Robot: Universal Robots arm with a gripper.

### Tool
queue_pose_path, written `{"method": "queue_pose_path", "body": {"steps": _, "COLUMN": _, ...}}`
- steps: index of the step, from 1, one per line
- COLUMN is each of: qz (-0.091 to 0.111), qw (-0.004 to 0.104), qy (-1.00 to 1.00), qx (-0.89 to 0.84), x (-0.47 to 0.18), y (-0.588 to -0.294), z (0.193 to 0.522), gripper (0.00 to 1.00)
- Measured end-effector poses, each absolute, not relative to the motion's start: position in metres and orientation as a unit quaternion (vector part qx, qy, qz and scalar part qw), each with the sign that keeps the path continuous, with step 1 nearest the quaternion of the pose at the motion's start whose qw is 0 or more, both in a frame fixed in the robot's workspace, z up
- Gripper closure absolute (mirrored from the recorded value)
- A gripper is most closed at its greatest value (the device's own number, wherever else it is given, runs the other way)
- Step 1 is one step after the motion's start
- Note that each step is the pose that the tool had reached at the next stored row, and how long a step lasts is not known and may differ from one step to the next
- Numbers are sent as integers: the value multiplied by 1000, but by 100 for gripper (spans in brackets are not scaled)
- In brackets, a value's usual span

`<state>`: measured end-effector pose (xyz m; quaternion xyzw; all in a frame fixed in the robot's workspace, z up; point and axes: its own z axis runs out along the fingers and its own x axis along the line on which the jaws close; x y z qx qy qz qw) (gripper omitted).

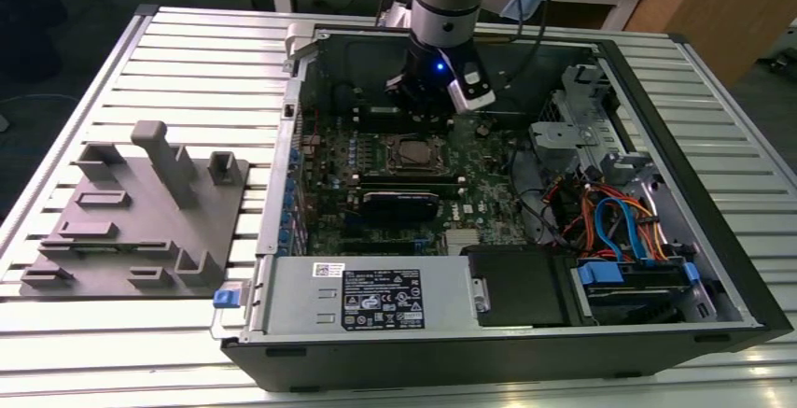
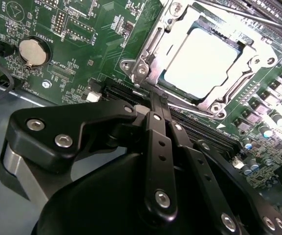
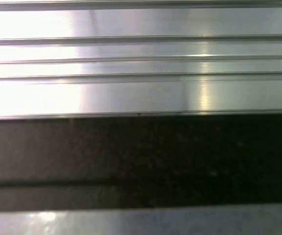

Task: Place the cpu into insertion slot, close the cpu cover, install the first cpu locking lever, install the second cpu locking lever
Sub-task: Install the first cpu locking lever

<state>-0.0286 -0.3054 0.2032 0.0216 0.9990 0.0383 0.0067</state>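
In the exterior view, an open computer case (image 1: 697,240) is seen lying on a ribbed metal surface (image 1: 187,44), with a grey plastic fixture (image 1: 137,212) close beside it at the left of the frame. The arm comes down from the top centre, and the tool (image 1: 430,100) is held over the green circuit board (image 1: 486,175), just above the insertion slot (image 1: 412,153) in the picture. A white printed label (image 1: 384,301) is carried on the silver power supply box (image 1: 361,301) at the lower centre; its print is too small to be read. In the second wrist view, the cpu (image 2: 204,61) is seen seated in the insertion slot (image 2: 177,90) at the upper right of the frame, its dull silver top washed out by glare. The cpu cover (image 2: 150,54) is laid down around the chip, its frame bordering the edges. White lettering is printed on the board near a round coin battery (image 2: 33,52) at the upper left, but it is not legible. The tool (image 2: 155,110) is seen closed, its black fingers (image 2: 159,147) drawn together with nothing gripped, the tips close to the lower corner of the cover.
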Motion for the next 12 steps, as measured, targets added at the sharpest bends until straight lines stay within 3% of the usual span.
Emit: {"method": "queue_pose_path", "body": {"steps": 12, "qz": 34, "qw": 7, "qy": 999, "qx": 23, "x": -27, "y": -305, "z": 199, "gripper": 89}}
